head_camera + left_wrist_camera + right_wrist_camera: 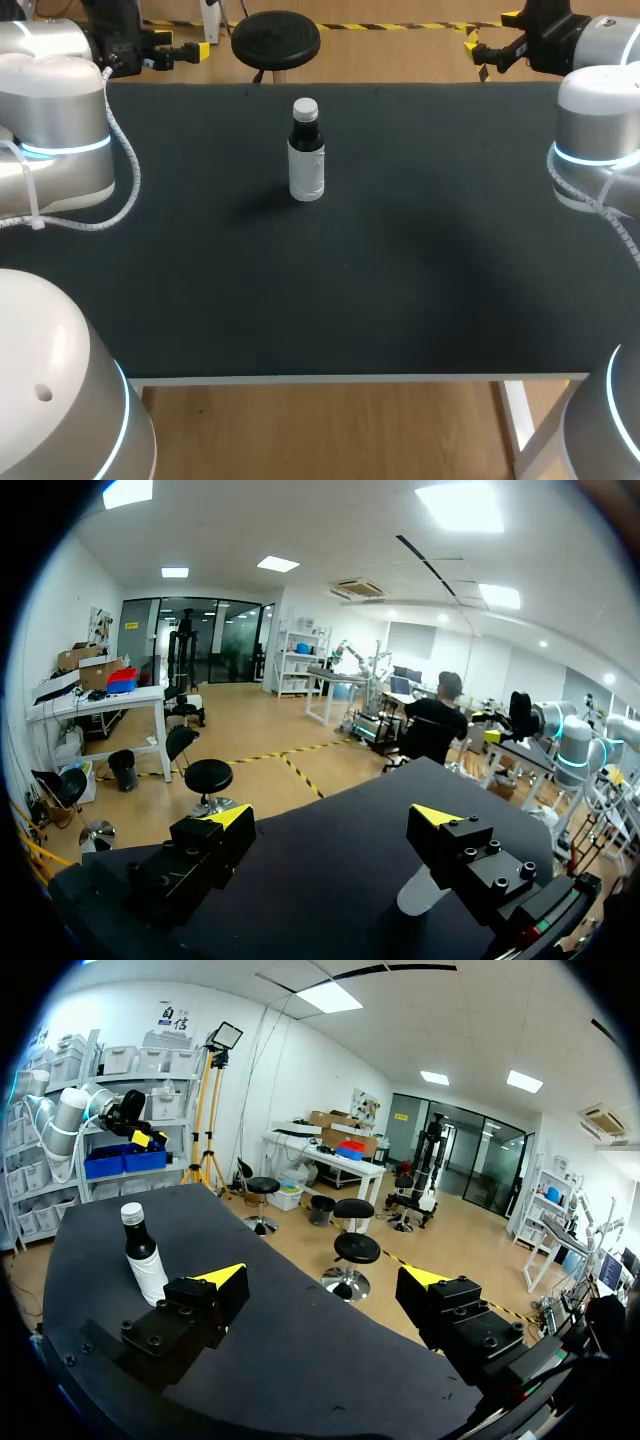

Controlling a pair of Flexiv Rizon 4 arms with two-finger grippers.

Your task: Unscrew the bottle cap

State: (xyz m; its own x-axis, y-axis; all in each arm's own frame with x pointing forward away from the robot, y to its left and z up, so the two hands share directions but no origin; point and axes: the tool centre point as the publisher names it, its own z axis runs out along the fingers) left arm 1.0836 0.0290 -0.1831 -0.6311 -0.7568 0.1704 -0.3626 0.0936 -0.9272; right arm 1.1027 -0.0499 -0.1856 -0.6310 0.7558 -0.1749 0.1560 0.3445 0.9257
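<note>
The left gripper is holding its yellow-tipped fingers wide apart at the far left corner of the black table, gripping nothing. The right gripper is doing likewise at the far right corner, fingers spread and empty. Both are hanging well apart from the bottle, which is standing upright and alone near the middle of the table, toward its far side. Nothing of the task is looking done, to my judgement: the cap is sitting on the neck, and steadying the body and twisting the cap off are both left. The bottle is showing a dark body, a white label wrapped round it, and a pale silvery cap.
</note>
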